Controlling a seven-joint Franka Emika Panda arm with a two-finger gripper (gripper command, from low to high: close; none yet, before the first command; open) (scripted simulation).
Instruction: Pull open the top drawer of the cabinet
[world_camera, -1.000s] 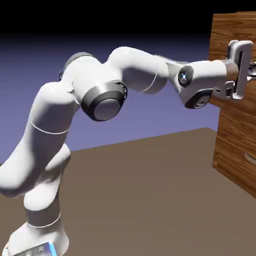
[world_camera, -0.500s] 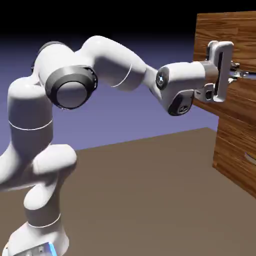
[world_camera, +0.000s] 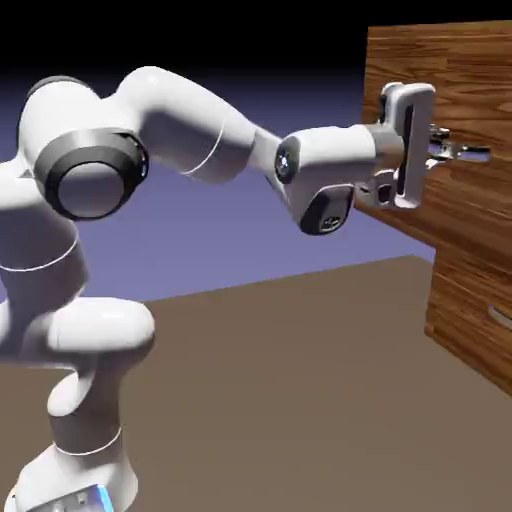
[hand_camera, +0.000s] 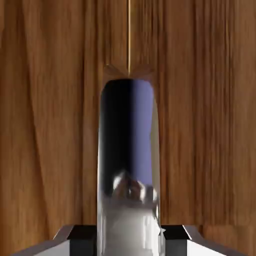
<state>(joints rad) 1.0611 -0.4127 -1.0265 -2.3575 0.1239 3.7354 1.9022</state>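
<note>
The brown wood-grain cabinet (world_camera: 468, 290) stands at the exterior view's right. Its top drawer (world_camera: 455, 80) juts out to the left beyond the fronts below. My gripper (world_camera: 441, 152) reaches in level from the left and is shut on the drawer's silver bar handle (world_camera: 468, 152). In the hand view the shiny handle (hand_camera: 129, 150) fills the middle, with the drawer's wood front (hand_camera: 50, 125) behind it. My two grey fingertips (hand_camera: 75, 239) press against the handle at the bottom edge.
A lower drawer with its own silver handle (world_camera: 497, 315) sits flush in the cabinet, under the pulled-out box. The brown table top (world_camera: 300, 380) spreads between the robot's base at lower left and the cabinet's foot.
My hand has drawn back to the left with the handle held, and the top drawer has slid further out of the cabinet. The elbow has folded back to the left.
</note>
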